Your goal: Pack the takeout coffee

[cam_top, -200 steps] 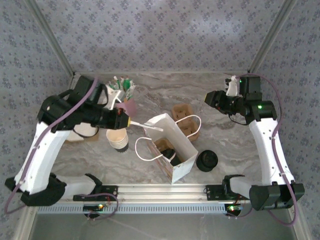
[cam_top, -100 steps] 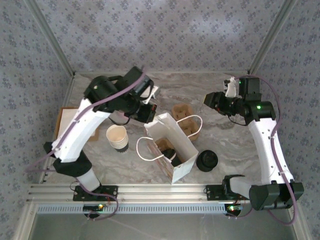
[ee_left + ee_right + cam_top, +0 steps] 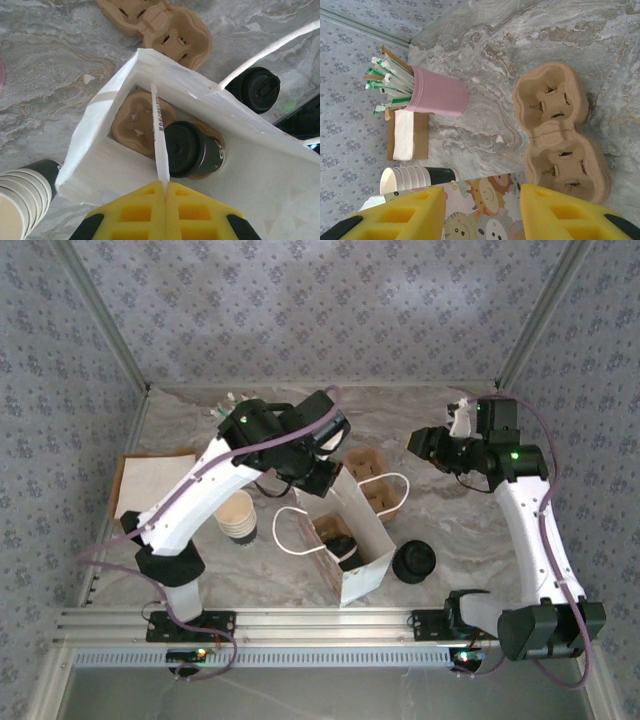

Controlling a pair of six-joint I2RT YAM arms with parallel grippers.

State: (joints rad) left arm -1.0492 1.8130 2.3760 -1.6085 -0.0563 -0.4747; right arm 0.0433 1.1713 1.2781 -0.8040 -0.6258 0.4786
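Observation:
The takeout coffee (image 3: 192, 150), a dark-sided cup with a black lid on it, lies in a brown carrier at the bottom of the white paper bag (image 3: 345, 540). It is also seen from above as a dark shape in the bag, the takeout coffee (image 3: 340, 545). My left gripper (image 3: 165, 184) hovers over the bag's mouth, shut on a white paper-wrapped stick (image 3: 159, 130) that points down into the bag beside the cup. From overhead, the left gripper (image 3: 322, 478) is at the bag's far edge. My right gripper (image 3: 482, 200) is open and holds nothing, and the right gripper (image 3: 425, 440) hangs above the table's right side.
A loose black lid (image 3: 414, 562) lies right of the bag. A second brown carrier (image 3: 372, 480) sits behind the bag, and a stack of nested cups (image 3: 237, 517) to its left. The pink cup of sticks (image 3: 440, 95) and a napkin on cardboard (image 3: 150, 480) stand far left.
My left arm has swung from beside the pink cup rightward to above the bag, carrying the white stick. The right arm has barely moved.

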